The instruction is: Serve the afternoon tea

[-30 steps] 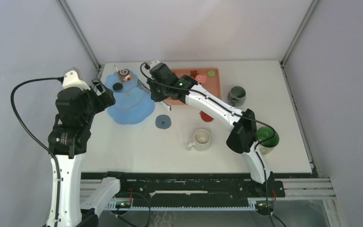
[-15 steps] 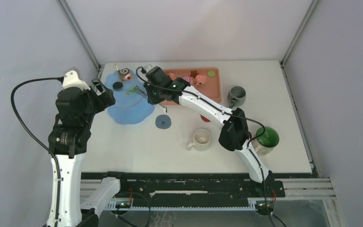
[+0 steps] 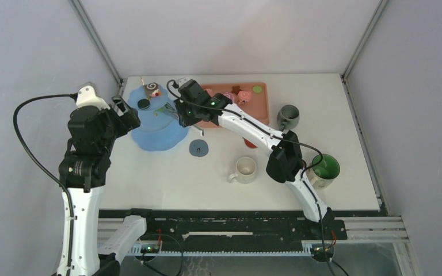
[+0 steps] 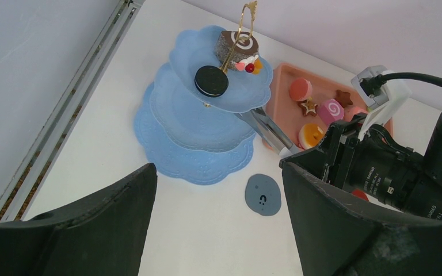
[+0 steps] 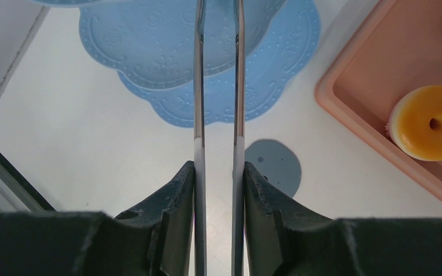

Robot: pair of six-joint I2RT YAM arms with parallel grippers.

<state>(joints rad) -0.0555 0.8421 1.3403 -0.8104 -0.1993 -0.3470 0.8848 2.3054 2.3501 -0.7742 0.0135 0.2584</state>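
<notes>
The blue tiered dessert tower stands at the back left. Its top tier carries a chocolate swirl roll and a black cookie. My right gripper is shut on the thin metal tongs. The tongs' two arms stand slightly apart and reach over the tower's tiers; their tips are out of view. A small greenish speck shows near the tips, and I cannot tell whether it is held. My left gripper hangs open and empty left of the tower. Cream, grey and green mugs stand on the table.
The salmon-pink tray behind the right arm holds an orange pastry, a pink swirl roll and other small pastries. A flat grey disc lies in front of the tower. A red piece lies partly under the right arm.
The right gripper moved left with the tongs, from the tray's edge to the tower's right side, then held almost still. The left arm has not moved.
</notes>
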